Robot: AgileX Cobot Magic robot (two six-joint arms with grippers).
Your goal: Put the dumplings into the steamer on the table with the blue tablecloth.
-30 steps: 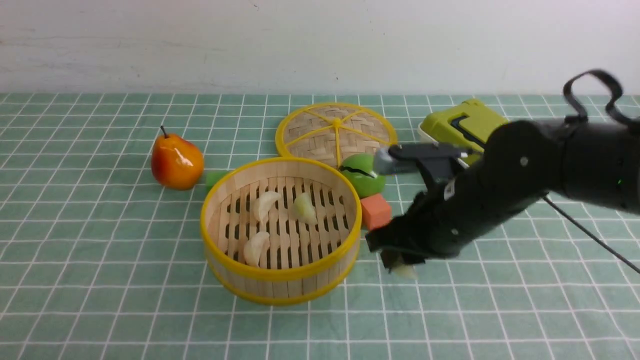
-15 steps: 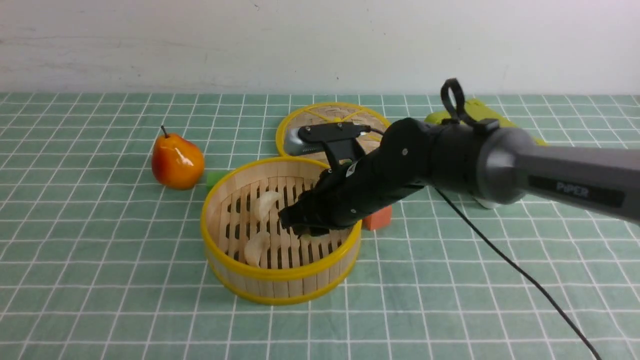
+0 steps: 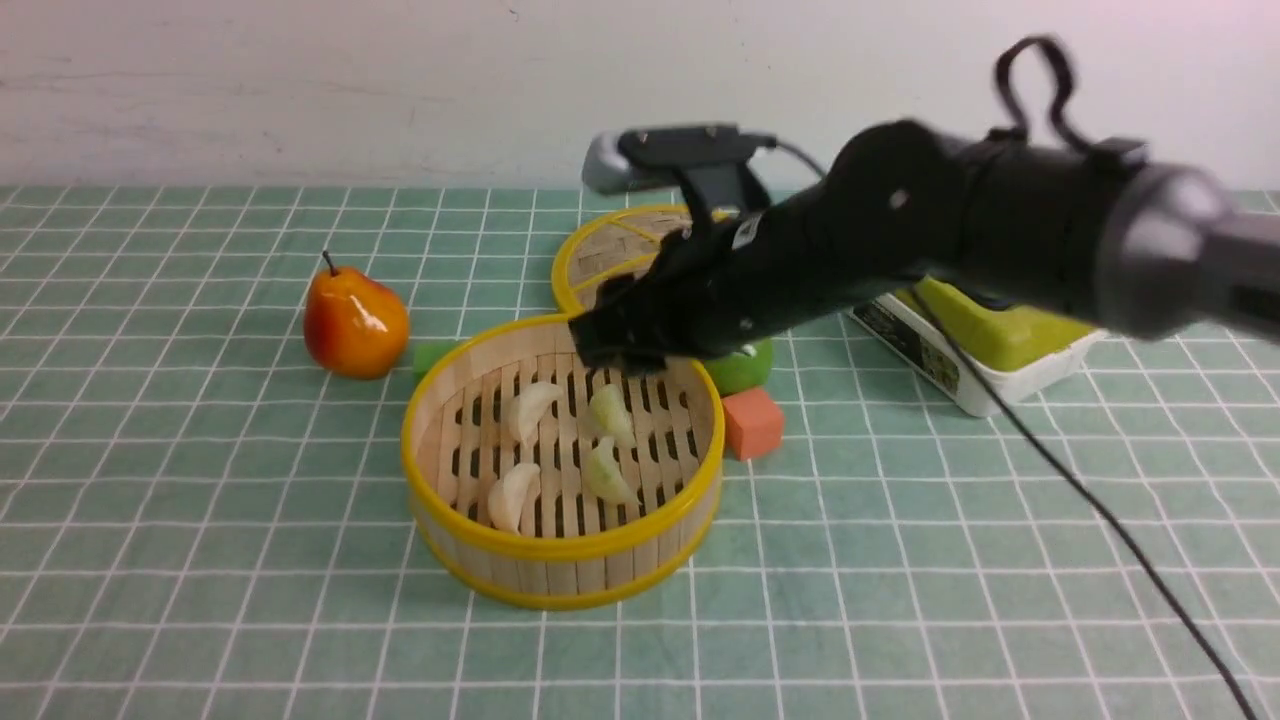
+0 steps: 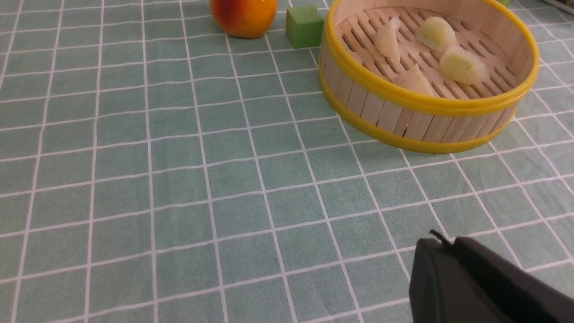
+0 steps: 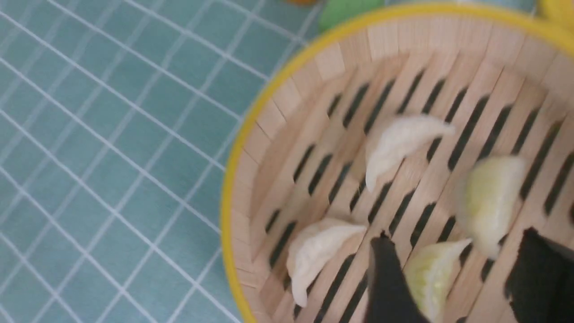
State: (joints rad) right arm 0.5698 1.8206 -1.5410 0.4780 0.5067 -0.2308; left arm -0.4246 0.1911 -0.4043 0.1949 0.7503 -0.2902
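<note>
I see my right gripper (image 3: 625,352) hanging empty, fingers spread wide, just above the far side of the steamer (image 3: 470,540), all four dumplings (image 3: 603,470) lying clear below it on the slatted floor, steamer on the blue tablecloth (image 3: 200,500); my left gripper (image 4: 453,273) is empty and nearly closed.

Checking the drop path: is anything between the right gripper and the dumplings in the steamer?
Nothing visible does. The right gripper hangs open above the steamer, and all four dumplings lie uncovered on its slatted floor.
</note>
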